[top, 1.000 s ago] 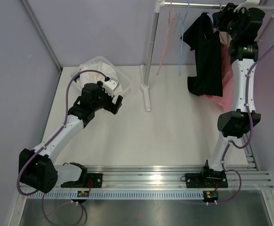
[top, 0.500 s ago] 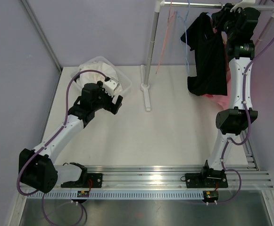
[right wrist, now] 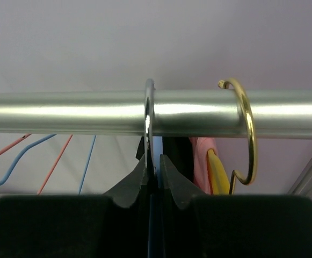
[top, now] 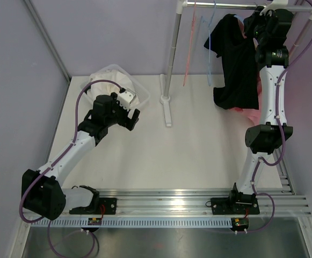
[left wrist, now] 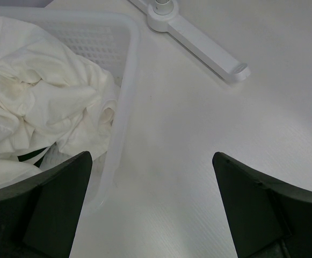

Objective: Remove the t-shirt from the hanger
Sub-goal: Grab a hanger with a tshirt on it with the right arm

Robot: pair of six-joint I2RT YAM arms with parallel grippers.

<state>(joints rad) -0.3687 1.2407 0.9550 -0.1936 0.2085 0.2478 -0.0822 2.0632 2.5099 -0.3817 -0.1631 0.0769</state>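
Note:
A black t-shirt [top: 235,59] hangs from the silver rail [top: 225,6] at the back right, on a hanger whose silver hook [right wrist: 148,107] loops over the rail [right wrist: 64,113]. My right gripper [top: 254,22] is raised to the rail, just beside the shirt's collar. In the right wrist view its jaws [right wrist: 154,161] are pinched round the hanger's hook and blue neck, just under the rail. My left gripper [top: 133,119] hovers wide open over the table beside the basket, holding nothing [left wrist: 151,161].
A white basket [top: 139,91] of white cloth [left wrist: 37,97] stands at the back left. The rack's post and foot [top: 167,107] stand mid-table. Empty red and blue hangers [top: 207,48] hang left of the shirt. A gold hook [right wrist: 247,118] carries a pink garment [top: 252,110].
My right gripper has closed its jaws onto the hanger's hook and shifted slightly along the rail. The t-shirt and empty hangers swayed a little. The left arm has not moved.

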